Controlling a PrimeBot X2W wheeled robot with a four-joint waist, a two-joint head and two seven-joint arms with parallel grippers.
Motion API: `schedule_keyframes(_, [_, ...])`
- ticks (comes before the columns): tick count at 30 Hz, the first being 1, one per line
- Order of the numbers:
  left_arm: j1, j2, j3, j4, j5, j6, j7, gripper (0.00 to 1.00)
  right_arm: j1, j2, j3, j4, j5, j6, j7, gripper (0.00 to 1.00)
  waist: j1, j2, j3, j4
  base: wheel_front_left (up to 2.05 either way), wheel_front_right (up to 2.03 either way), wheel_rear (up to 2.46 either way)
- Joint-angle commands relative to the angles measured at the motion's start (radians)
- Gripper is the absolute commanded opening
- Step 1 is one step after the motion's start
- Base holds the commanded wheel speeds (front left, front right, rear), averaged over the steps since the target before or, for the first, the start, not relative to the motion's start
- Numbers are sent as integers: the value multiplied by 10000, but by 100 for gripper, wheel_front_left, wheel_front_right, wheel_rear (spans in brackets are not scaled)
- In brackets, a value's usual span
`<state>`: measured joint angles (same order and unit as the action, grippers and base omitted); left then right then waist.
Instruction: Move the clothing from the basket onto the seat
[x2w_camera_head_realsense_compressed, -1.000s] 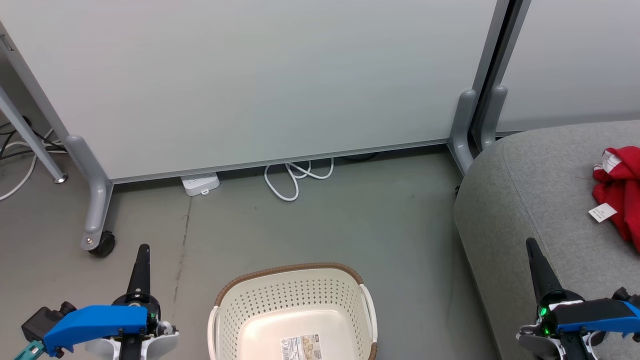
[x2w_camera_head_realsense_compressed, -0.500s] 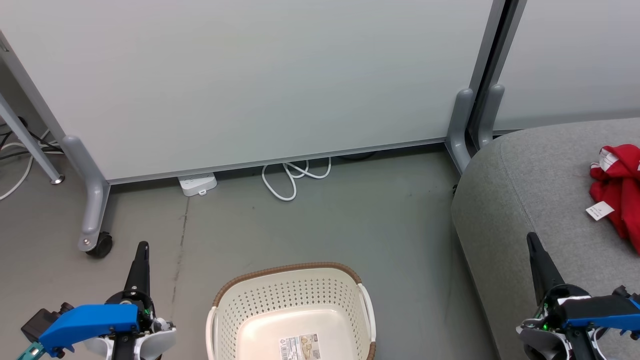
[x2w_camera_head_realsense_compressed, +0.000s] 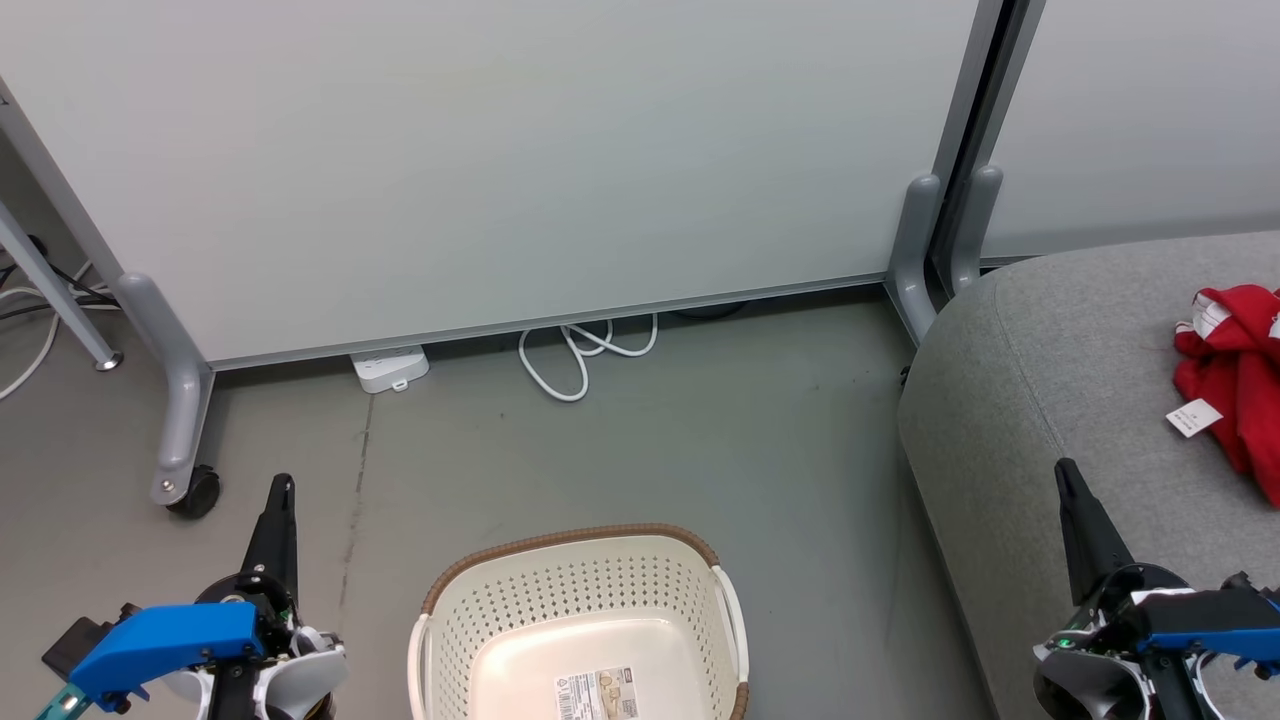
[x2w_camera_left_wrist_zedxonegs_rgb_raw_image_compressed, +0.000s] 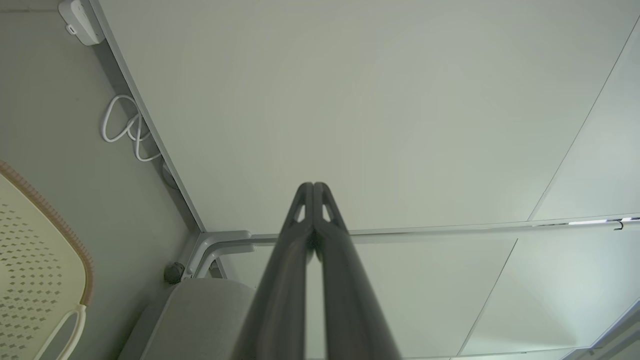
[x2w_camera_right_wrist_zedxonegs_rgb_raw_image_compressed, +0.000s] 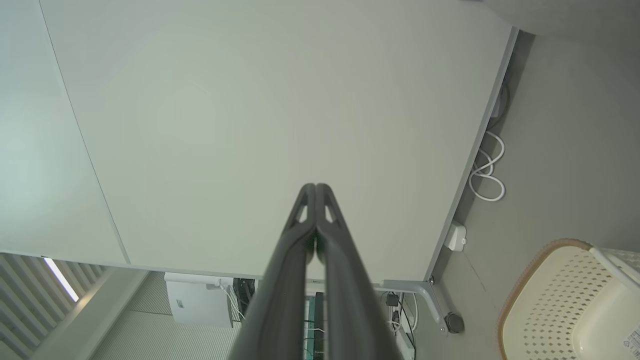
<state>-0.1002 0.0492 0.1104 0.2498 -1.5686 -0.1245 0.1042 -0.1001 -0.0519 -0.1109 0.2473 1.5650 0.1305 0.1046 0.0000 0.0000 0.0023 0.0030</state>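
Pale partition panel (x2w_camera_head_realsense_compressed: 550, 150) stands across the back, on a grey floor (x2w_camera_head_realsense_compressed: 700, 440). Grey seat (x2w_camera_head_realsense_compressed: 1060, 360) occupies the right side, apart from the basket. Cream basket (x2w_camera_head_realsense_compressed: 570, 540) sits on the floor at lower centre, its bare base showing a sticker (x2w_camera_head_realsense_compressed: 600, 693). Red clothing (x2w_camera_head_realsense_compressed: 1235, 370) lies bunched on the seat at the right edge, a white tag (x2w_camera_head_realsense_compressed: 1192, 418) touching its near side. Left tool (x2w_camera_head_realsense_compressed: 281, 488) and right tool (x2w_camera_head_realsense_compressed: 1066, 470): both fully closed, fingers pressed together, gripping nothing.
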Motion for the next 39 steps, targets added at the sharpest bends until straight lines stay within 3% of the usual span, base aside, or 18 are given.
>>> schedule_keyframes(1, [-124, 19, 28, -61, -140, -108, 54, 0, -125, 23, -31, -32, 183, 5, 49, 0, 0, 0, 1, -4, 0, 0, 0])
schedule_keyframes(39, [-130, 18, 55, -66, -453, -104, 137, 0, -137, 26, -47, -39, 491, 4, 130, 0, 0, 0, 8, -30, 0, 0, 0])
